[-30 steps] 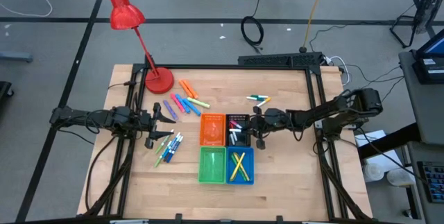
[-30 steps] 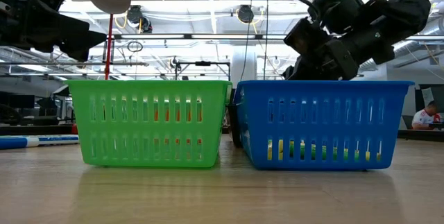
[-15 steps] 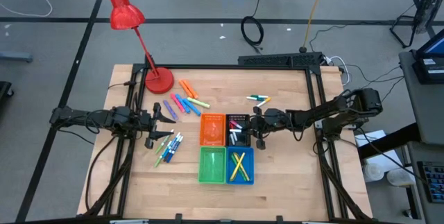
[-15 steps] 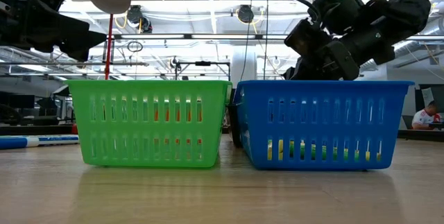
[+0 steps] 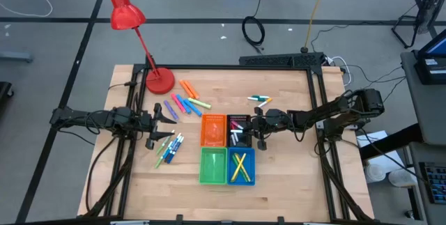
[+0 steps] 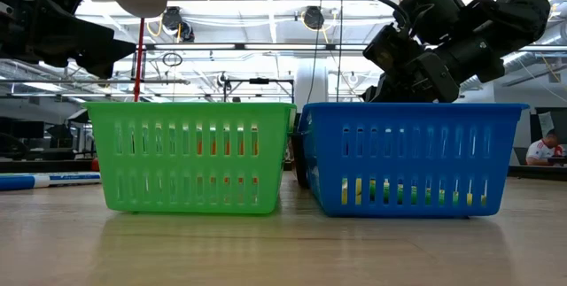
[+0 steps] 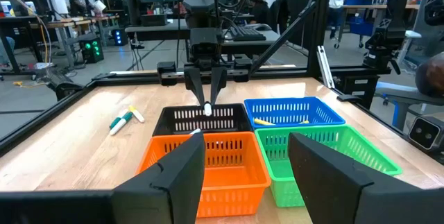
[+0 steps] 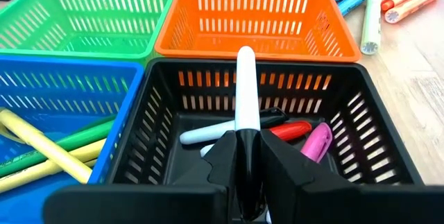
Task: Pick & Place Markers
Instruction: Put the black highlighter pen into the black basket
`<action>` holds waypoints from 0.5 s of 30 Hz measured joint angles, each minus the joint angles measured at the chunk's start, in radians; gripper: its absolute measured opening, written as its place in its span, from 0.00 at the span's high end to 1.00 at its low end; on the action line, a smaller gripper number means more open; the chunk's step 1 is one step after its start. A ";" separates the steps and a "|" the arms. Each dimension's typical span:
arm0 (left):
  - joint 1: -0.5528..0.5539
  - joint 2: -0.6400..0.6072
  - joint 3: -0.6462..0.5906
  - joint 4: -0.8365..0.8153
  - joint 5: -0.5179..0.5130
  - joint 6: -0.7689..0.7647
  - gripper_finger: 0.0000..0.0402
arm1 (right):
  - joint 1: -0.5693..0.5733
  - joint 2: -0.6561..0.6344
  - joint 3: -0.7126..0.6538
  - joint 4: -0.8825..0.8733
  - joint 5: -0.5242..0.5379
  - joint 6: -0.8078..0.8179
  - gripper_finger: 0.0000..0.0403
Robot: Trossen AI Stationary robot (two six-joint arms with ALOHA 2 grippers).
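Overhead, four small bins sit together at mid-table: orange bin (image 5: 213,129) far-left, black bin (image 5: 237,129) far-right, green bin (image 5: 213,165) near-left, blue bin (image 5: 241,167) near-right.

Right gripper (image 5: 255,129) reaches in from the right, fingers clenched on a white marker (image 8: 245,89). Right wrist view: marker stands straight out between the fingers, tip over the black bin's interior. Left wrist view shows the same white marker (image 7: 207,109) hanging from that gripper just above the black bin's far rim.

Black bin already holds several markers: a white one, a red one (image 8: 291,128), a pink one (image 8: 316,142), lying on its floor. Blue bin holds yellow markers (image 5: 240,166), crossed, with a green one beside them in the right wrist view.

Left gripper (image 5: 167,115) waits at table left, fingers spread apart, holding nothing; well apart from the bins.

Loose markers on the wood: an orange, pink, purple, blue cluster (image 5: 184,102) far-left of the orange bin; a blue-and-green group (image 5: 169,148) left of the green bin; a small trio (image 5: 259,99) far of the black bin.

Red desk lamp (image 5: 159,80) stands at the far-left table corner.

Low view: green and blue bins fill the foreground, right arm above the blue one.
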 joint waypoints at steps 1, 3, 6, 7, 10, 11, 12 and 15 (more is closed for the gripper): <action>0.000 0.000 0.000 0.000 0.000 0.000 0.47 | 0.000 0.000 0.000 0.000 0.000 0.000 0.90; 0.000 0.000 0.000 0.000 0.000 0.000 0.47 | 0.000 0.000 0.000 0.000 0.000 -0.005 0.90; 0.000 0.000 0.000 0.000 0.000 0.000 0.47 | 0.000 0.000 0.000 0.000 0.000 -0.008 0.90; 0.000 0.000 0.000 0.000 0.000 0.000 0.47 | 0.000 0.000 0.000 0.000 0.000 -0.008 0.90; 0.000 0.000 0.000 0.000 0.000 0.000 0.47 | 0.000 0.000 0.000 0.000 0.000 -0.007 0.90; 0.000 0.000 0.000 0.000 0.000 0.000 0.47 | 0.000 0.000 0.000 0.000 0.000 -0.008 0.90; 0.000 0.000 0.000 0.000 0.000 0.000 0.47 | 0.000 0.000 0.000 0.000 0.000 -0.008 0.90; 0.000 0.000 0.000 0.000 0.000 0.000 0.47 | 0.000 0.000 0.000 0.000 0.000 -0.008 0.90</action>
